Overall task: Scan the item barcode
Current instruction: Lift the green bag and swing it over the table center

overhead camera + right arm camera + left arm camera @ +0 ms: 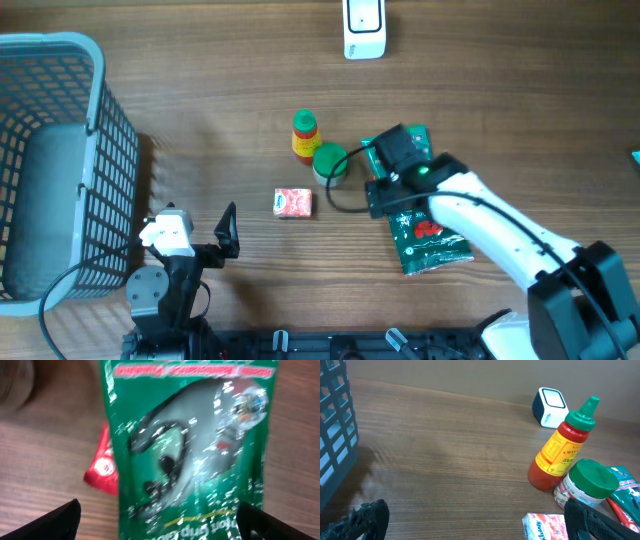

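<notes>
The brown wood-grain table [200, 60] carries everything. At its left edge stands a tall blue-grey plastic mesh basket [115, 140]. Right of centre lies a green foil pouch [435, 245] with red print, flat on the table and partly under the right arm. The right wrist view shows a small red packet [102, 467] peeking out from beneath its edge. The right pincer [157, 512] hangs over the pouch with its fingers spread wide apart, one to each side, gripping nothing. Near the front left, the left pincer [475, 510] hovers well above the table by the basket, its jaws apart too and empty.

In the middle stands a red plastic sauce bottle [304, 135] with a yellow label and green cap. A short jar with a green lid [330, 162] stands just beside it, between bottle and pouch. The white handheld-style barcode scanner [364, 28] stands at the far edge, well apart from the pouch. A small pink-and-white tissue packet [293, 203] lies near the jar, toward the front.
</notes>
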`<state>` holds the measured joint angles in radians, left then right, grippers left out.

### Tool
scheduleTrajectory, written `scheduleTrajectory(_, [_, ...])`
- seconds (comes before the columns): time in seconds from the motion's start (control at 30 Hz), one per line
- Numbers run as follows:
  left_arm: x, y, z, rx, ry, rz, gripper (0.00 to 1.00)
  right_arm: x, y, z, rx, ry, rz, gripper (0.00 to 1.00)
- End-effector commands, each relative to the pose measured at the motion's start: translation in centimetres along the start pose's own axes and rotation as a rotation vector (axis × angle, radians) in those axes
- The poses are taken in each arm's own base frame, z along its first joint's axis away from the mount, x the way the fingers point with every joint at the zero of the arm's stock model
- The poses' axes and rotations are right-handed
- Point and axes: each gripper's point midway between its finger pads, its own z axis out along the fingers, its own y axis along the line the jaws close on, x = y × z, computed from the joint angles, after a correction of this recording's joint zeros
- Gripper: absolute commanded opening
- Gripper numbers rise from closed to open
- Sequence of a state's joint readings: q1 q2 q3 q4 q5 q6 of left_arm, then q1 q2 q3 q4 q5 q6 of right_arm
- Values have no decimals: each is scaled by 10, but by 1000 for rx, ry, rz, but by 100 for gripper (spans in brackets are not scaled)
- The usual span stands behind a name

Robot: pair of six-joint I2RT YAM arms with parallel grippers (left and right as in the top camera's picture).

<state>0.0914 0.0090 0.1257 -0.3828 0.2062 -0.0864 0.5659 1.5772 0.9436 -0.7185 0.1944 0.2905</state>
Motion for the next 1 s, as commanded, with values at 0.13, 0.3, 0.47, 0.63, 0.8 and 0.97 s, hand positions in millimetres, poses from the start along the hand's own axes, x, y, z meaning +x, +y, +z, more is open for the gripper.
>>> scheduleTrajectory(0.13, [4,2,1,-10,7,19,100,14,-9,5,212,-35,-20,100])
scheduleTrajectory(0.3, [4,2,1,-10,7,19,100,36,-20,30,309,70,-25,100])
scheduleTrajectory(0.47, [4,2,1,-10,7,19,100,67,-28,52,382,213,-43,100])
scheduleTrajectory(0.63, [4,2,1,-10,7,19,100,76,-31,60,408,254,-61,100])
scheduleTrajectory(0.8, [4,2,1,-10,7,19,100,85,-24,69,328,325,-118,79])
scheduleTrajectory(0.97, [4,2,1,-10,7,19,100,89,-9,81,77,405,-111,5])
